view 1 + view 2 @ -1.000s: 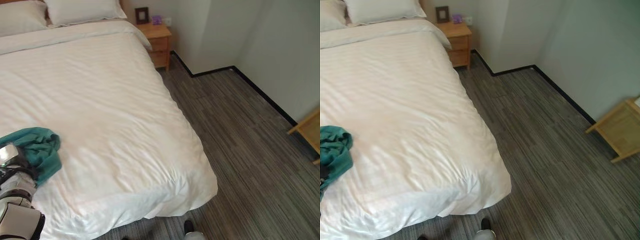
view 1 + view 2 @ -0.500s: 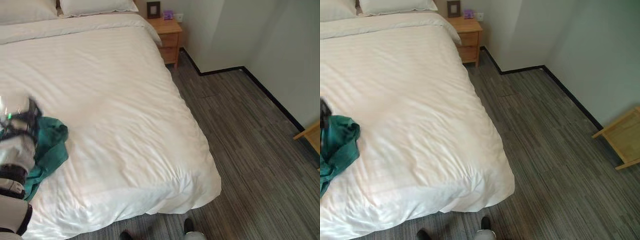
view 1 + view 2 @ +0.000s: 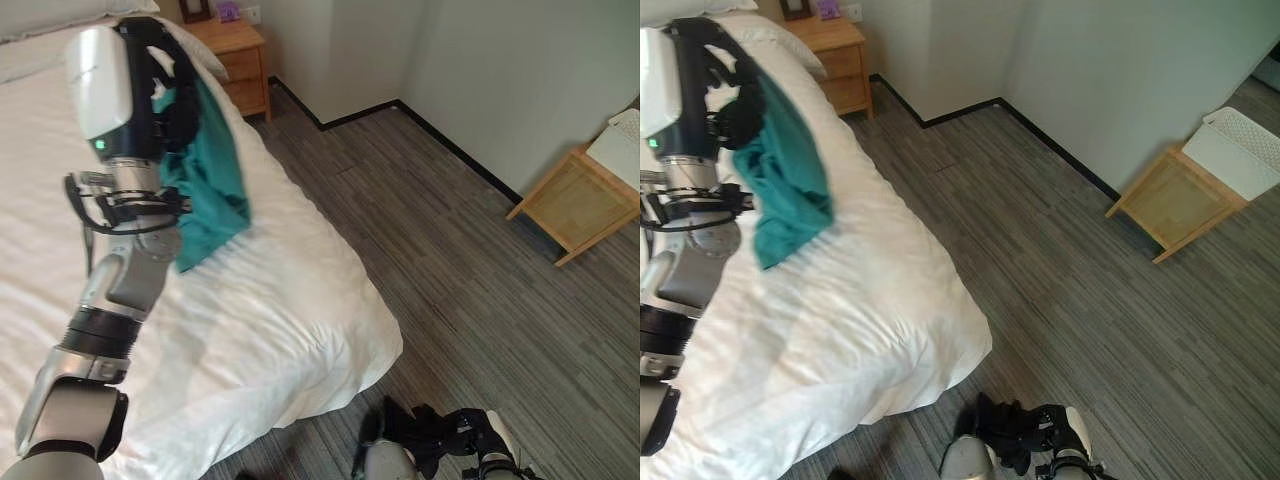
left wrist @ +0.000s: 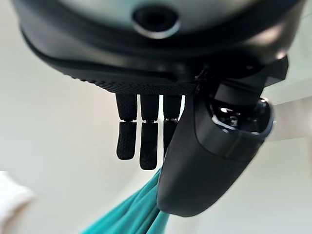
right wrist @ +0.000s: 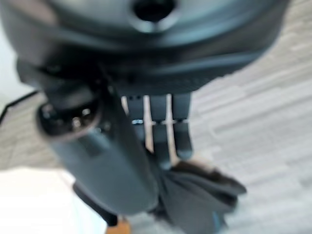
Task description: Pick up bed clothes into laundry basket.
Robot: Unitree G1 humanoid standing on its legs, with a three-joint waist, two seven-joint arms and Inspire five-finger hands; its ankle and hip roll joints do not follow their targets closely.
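Above the bed, the left hand is raised high with a teal garment hanging from it. The left wrist view shows the thumb pressed over the teal cloth against the fingers, so the hand is clamped on it. The garment is clear of the bed's white cover, bunched at the hand and falling in a loose, crumpled drape that widens toward its lower edge. It is soft, plain teal, and hangs limp with a few long folds.

The right hand is down low over the grey floor off the foot of the bed, and its fingers curl around a dark, rumpled piece of cloth; that cloth looks smaller and heavier than the teal one.

As for progress, the pickup seems done: no other clothes lie on the part of the bed in view. What remains is the carry and the drop. A white basket sits on a wooden stand well apart from the bed, across the floor by the wall; it is likely the target.
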